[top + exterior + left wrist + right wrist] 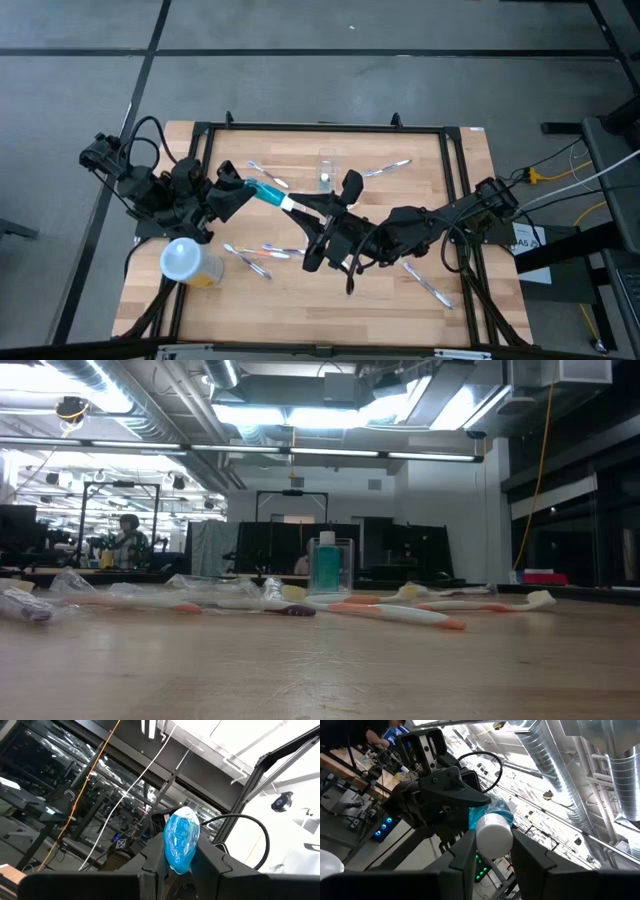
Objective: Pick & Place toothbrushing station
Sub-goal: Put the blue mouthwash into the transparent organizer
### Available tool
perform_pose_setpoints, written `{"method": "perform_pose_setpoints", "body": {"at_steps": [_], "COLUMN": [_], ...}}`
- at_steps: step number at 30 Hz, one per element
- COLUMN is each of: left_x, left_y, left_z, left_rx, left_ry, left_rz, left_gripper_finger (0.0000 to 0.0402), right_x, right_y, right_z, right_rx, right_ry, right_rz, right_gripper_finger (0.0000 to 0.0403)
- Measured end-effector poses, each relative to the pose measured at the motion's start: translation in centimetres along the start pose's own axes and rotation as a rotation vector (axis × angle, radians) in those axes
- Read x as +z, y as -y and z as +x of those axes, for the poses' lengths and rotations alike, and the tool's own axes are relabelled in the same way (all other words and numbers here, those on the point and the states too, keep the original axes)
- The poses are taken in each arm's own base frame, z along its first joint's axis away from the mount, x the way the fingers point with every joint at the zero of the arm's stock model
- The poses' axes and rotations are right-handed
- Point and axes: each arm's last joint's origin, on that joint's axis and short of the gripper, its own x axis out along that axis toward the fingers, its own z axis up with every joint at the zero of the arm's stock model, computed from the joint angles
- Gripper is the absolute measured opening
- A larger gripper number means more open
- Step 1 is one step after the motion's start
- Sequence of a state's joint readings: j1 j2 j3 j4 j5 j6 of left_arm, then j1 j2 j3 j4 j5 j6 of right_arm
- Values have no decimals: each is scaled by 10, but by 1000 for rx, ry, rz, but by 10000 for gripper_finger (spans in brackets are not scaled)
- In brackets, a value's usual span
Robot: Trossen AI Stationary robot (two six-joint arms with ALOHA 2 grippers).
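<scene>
A blue see-through tube (268, 194) with a white cap (290, 203) is held above the table's middle between both grippers. My left gripper (245, 189) is shut on its blue end. My right gripper (302, 206) is shut on its cap end. The clear holder (327, 160) stands on its base at the far middle of the table. In the low view (330, 565) a small teal bottle with a white cap shows at the holder; whether it is inside or in front, I cannot tell. My left gripper pinches the tube's blue end (181, 851) between its two fingers, coming from the table's left along the tube. The tube is lifted clear of the table. My right gripper pinches the tube at its white cap (493, 838) between its two fingers, coming from the table's right along the tube.
A yellow tub with a pale round lid (185, 260) stands at the near left. Toothbrushes lie scattered on the table: at the far left (268, 175), far right (388, 168), near left (250, 258) and near right (430, 285).
</scene>
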State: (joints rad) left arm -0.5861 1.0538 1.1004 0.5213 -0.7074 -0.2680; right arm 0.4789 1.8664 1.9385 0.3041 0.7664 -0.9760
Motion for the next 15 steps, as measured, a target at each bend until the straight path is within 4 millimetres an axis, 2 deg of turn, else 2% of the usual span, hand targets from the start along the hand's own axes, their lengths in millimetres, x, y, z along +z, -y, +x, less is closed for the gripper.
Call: {"method": "perform_pose_setpoints", "body": {"at_steps": [8, 15], "left_x": [-2, -1], "left_y": [-1, -1], "left_z": [1, 0], "left_rx": [26, 19], "left_ry": [-5, 0], "left_rz": [13, 7], "left_gripper_finger": [66, 66], "right_x": [10, 10], "right_y": [11, 9], "right_z": [-1, 0], "right_rx": [-7, 32], "right_ry": [55, 45], "right_rz": [62, 61], "right_gripper_finger": [141, 138]}}
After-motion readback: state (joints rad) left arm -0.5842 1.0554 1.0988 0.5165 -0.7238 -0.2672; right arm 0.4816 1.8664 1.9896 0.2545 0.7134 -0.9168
